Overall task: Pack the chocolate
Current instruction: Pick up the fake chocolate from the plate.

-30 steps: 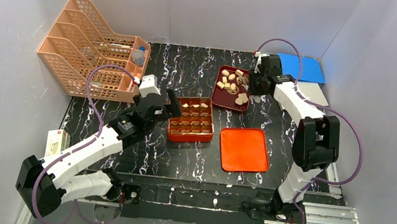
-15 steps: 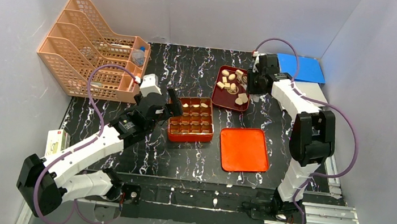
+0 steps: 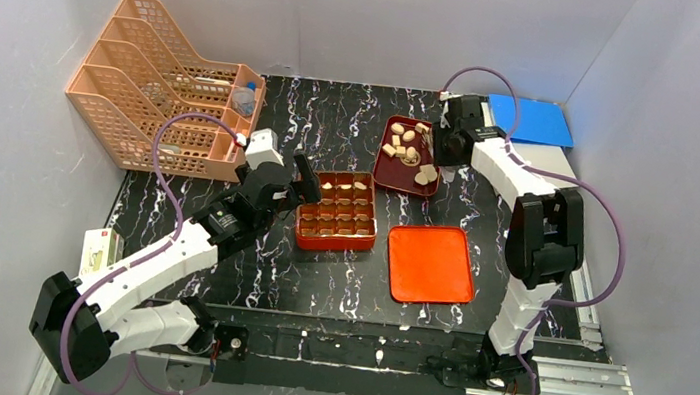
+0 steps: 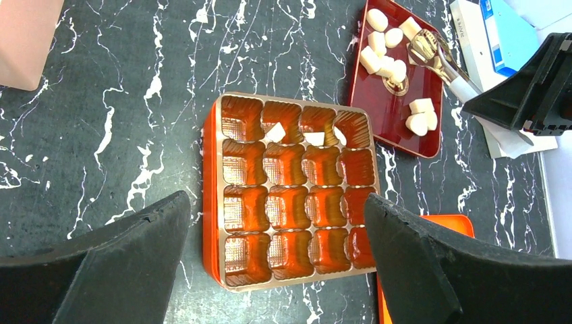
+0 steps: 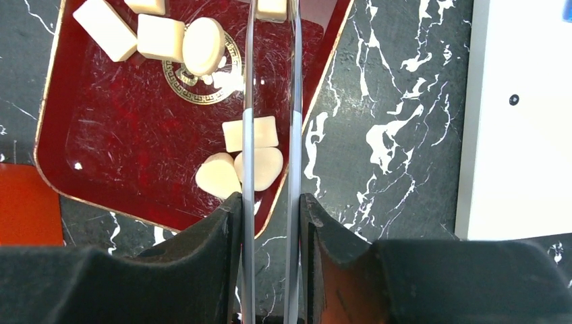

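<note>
Most of the chocolate (image 5: 204, 44) lies loose in the dark red tray (image 5: 121, 135) at the far side of the table: pale blocks, ovals and rounds, some bunched at the far end, three together by the near right rim. The right gripper (image 5: 270, 202) is clamped on a pair of metal tongs (image 5: 249, 81), whose blades reach out over that tray; whether the tips pinch a piece cannot be told. Left of the tray sits the orange-red compartmented box (image 4: 212, 196), with a few pale pieces (image 4: 274, 132) in its far row. The left gripper (image 4: 276, 199) hangs above the box, jaws spread wide, holding nothing. A flat orange-red lid (image 3: 430, 264) lies beside the box.
</note>
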Tool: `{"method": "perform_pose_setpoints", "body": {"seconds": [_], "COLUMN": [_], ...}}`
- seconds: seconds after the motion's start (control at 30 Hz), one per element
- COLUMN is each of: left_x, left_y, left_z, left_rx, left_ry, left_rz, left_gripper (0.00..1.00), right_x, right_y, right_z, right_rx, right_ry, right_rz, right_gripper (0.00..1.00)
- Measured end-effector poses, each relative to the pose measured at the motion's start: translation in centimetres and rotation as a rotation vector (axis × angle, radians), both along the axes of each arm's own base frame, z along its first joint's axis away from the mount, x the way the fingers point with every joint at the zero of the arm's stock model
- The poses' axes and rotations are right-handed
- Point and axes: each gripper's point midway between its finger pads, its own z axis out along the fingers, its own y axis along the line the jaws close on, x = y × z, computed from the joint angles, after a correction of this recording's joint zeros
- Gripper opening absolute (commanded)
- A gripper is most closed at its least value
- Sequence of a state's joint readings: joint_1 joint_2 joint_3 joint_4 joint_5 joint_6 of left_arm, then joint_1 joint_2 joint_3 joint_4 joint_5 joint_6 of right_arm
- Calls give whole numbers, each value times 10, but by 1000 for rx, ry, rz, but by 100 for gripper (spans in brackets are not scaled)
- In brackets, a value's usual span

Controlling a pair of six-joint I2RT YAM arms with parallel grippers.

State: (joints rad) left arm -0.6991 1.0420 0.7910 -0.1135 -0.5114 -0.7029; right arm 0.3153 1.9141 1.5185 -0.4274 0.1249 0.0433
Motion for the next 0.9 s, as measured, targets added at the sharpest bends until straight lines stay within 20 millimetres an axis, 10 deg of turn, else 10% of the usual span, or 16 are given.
{"method": "perform_pose_setpoints", "body": {"seconds": [0.9], "left_x": [-3], "left_y": [4], "left_z": [1], "left_rx": [-6], "left_ry": [-7], "left_rz": [4], "left_gripper": [98], "right_x": [-13], "right_y": [7], "right_z": [12], "right_rx": [-153], "right_ry": [-49], "right_rz": [-7], "right_gripper": [1]}}
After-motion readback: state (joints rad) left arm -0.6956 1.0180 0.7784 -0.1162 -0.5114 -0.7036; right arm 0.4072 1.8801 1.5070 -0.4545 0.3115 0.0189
